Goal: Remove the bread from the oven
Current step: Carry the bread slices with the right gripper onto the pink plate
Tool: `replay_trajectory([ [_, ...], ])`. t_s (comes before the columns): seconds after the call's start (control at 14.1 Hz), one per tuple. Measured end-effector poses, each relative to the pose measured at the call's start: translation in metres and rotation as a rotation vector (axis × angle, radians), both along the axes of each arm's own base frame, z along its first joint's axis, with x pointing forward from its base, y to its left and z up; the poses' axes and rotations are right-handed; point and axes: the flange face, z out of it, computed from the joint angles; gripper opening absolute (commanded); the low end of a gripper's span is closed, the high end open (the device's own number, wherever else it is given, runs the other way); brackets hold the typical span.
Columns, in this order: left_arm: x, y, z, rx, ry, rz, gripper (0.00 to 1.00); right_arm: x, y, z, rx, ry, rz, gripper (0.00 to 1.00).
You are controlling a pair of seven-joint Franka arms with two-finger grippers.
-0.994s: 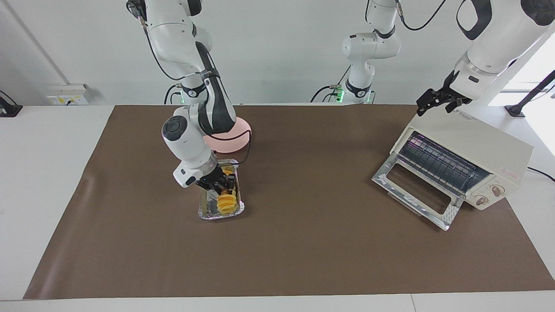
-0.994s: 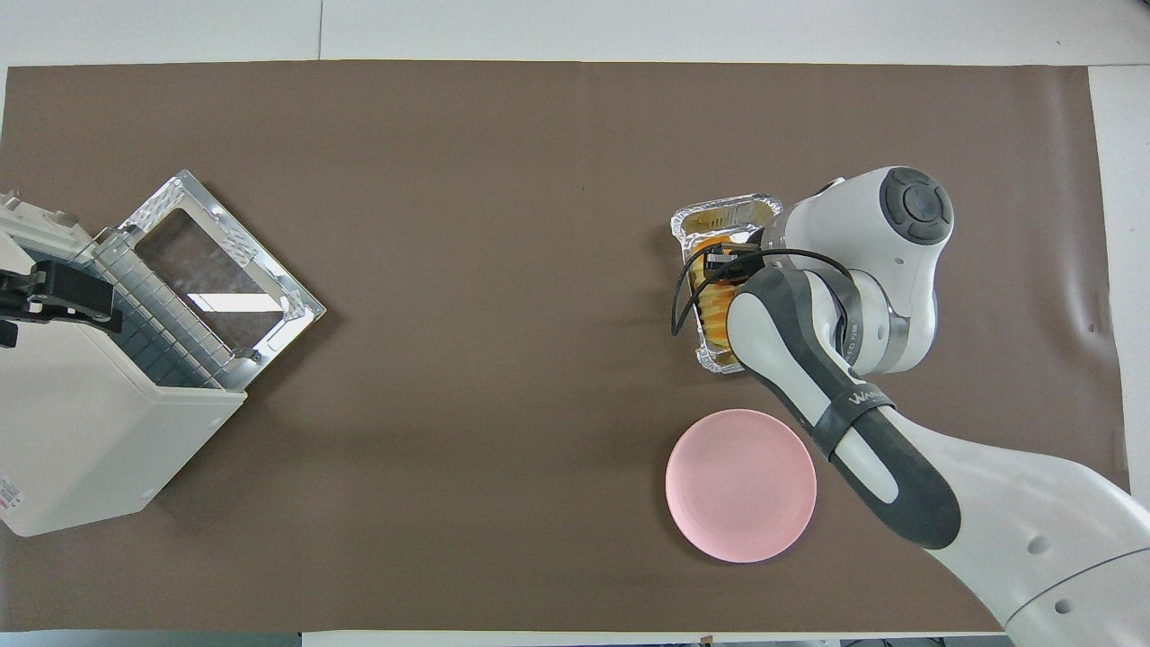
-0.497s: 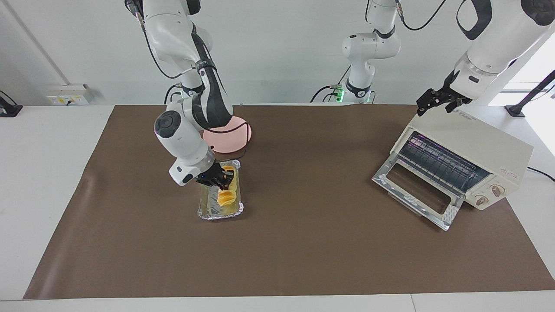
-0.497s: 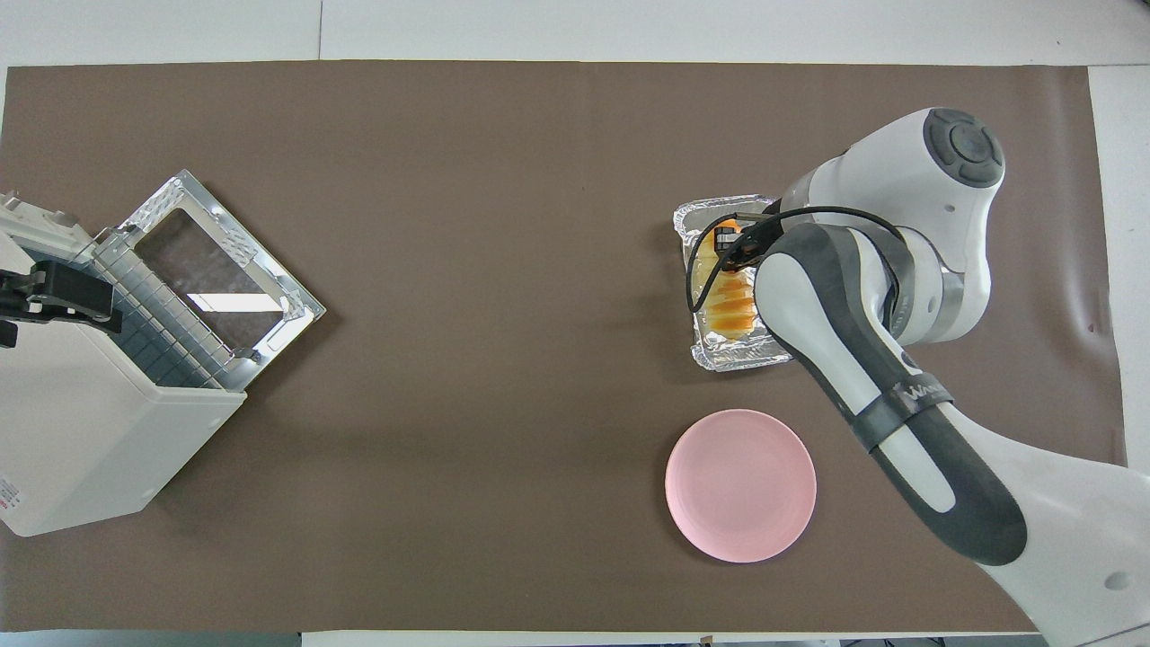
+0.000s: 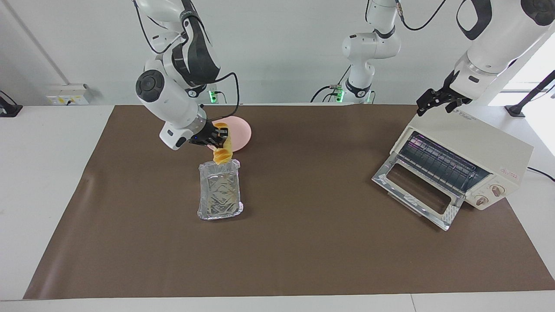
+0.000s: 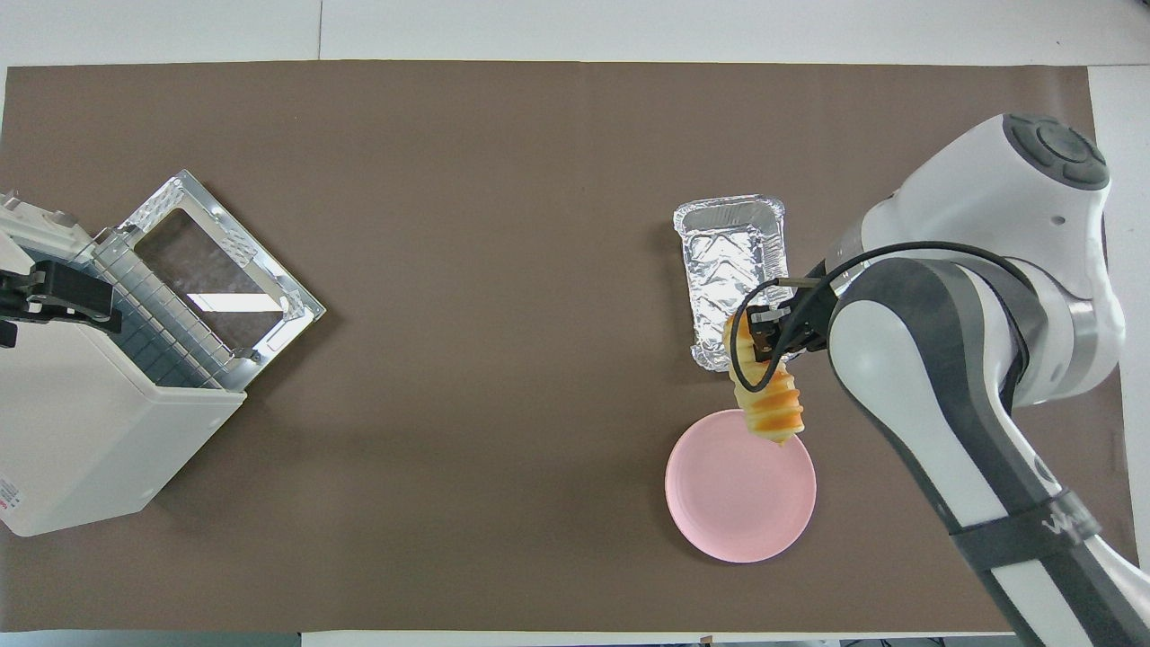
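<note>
The bread (image 5: 223, 150), a ridged golden loaf, hangs in the air with one end pinched in my right gripper (image 5: 219, 138), which is shut on it. In the overhead view the bread (image 6: 773, 406) and my right gripper (image 6: 764, 337) are over the gap between the foil tray and the pink plate. The cream oven (image 5: 477, 143) stands at the left arm's end of the table, its glass door (image 5: 416, 193) dropped open and only its wire rack showing inside. My left gripper (image 5: 438, 102) waits open over the oven's top (image 6: 81, 431), holding nothing.
An empty crinkled foil tray (image 5: 219, 195) lies on the brown mat. The round pink plate (image 5: 240, 132) sits nearer to the robots than the tray. The oven's open door (image 6: 216, 270) juts out over the mat toward the table's middle.
My right gripper closed on the bread in the foil tray and lifted it up and out, toward the pink plate. The tray now lies empty. The left arm has not moved.
</note>
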Motion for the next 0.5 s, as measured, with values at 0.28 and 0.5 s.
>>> replay_trajectory([
  [0.28,0.000,0.000,0.000,0.000,0.000,0.000,1.00,-0.054,-0.010,-0.044,-0.021,0.067,-0.007,0.00],
  [0.5,0.000,0.000,0.000,0.000,0.000,0.000,1.00,-0.090,-0.005,-0.080,-0.037,0.040,-0.005,0.00],
])
